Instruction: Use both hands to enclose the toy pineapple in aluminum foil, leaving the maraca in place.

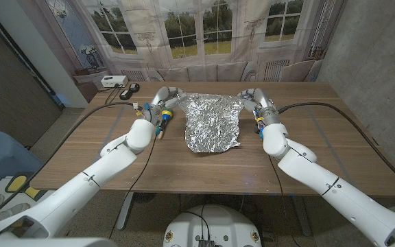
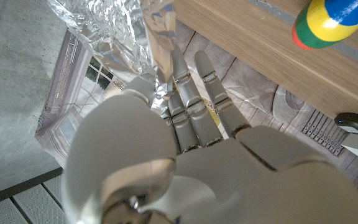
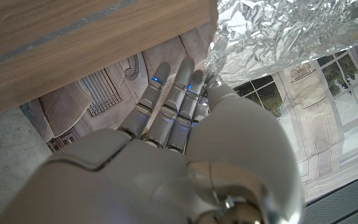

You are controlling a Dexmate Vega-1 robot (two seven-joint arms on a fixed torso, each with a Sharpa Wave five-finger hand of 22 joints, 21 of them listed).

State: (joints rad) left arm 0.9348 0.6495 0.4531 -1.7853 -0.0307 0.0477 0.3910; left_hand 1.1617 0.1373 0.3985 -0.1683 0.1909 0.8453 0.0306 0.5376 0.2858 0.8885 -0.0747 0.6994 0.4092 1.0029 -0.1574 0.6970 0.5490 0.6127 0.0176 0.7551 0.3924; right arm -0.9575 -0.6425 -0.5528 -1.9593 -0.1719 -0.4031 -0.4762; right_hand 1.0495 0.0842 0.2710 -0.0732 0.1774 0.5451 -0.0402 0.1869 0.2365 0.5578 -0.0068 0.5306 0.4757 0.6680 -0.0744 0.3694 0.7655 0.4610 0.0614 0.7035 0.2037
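Toy pineapple is hidden; its heading and long axis cannot be told. One sheet of aluminum foil (image 1: 212, 122), crumpled, lies at the middle of the wooden table (image 1: 307, 154), its long axis running from the near edge toward the far edge, the far end broader and raised. Left hand (image 1: 163, 98) pinches the foil's far left corner; in the left wrist view the fingers (image 2: 188, 102) close on foil (image 2: 123, 31). Right hand (image 1: 251, 98) grips the far right corner, fingers (image 3: 173, 99) against foil (image 3: 278, 31). One maraca (image 1: 163, 123), banded red, yellow, blue, lies just beside the foil's left edge, under the left wrist. Two small objects (image 1: 125, 87) sit at the far left corner, too small to identify.
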